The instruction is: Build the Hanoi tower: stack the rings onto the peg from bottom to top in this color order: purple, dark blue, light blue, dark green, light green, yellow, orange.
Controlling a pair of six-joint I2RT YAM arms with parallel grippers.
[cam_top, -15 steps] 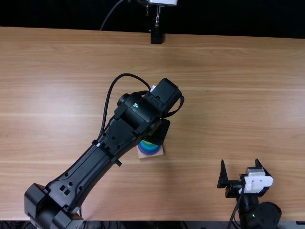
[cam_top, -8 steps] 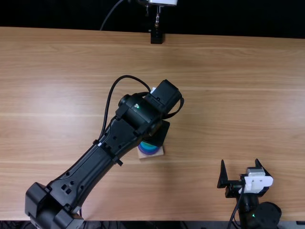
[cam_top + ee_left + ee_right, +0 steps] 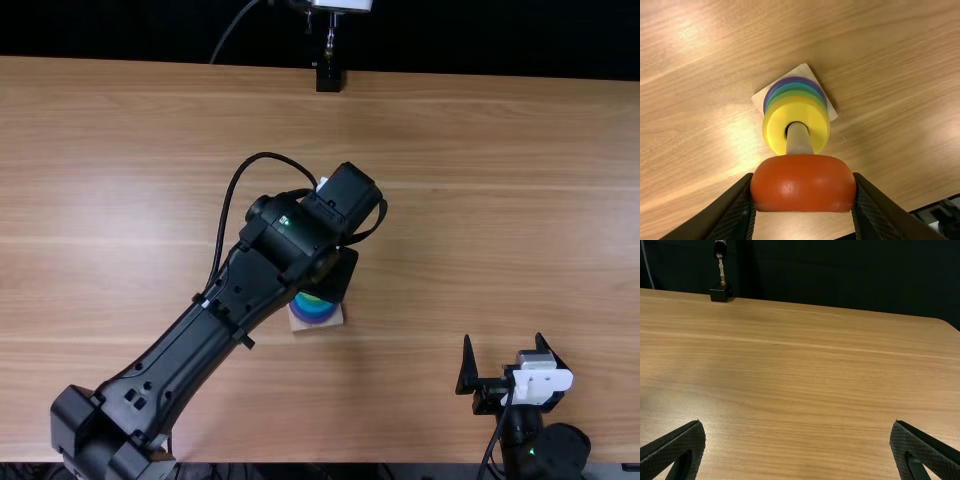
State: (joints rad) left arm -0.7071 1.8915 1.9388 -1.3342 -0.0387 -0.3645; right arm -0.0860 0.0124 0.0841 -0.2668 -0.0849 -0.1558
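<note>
Orange ring [image 3: 803, 184] sits clenched between the fingers of the left gripper [image 3: 332, 280], covering the tip of the peg [image 3: 799, 140]. Lower down, the yellow ring [image 3: 774, 127] surrounds the peg, above green, blue and purple bands on a square base [image 3: 759, 99]. The right gripper [image 3: 503, 338] has its jaws released, spread apart, near the table's [image 3: 500, 200] near edge.

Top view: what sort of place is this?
Probably a robotics lab or test bench: two black arms mounted at a wooden table, a stand at its far edge, dark backdrop behind.
</note>
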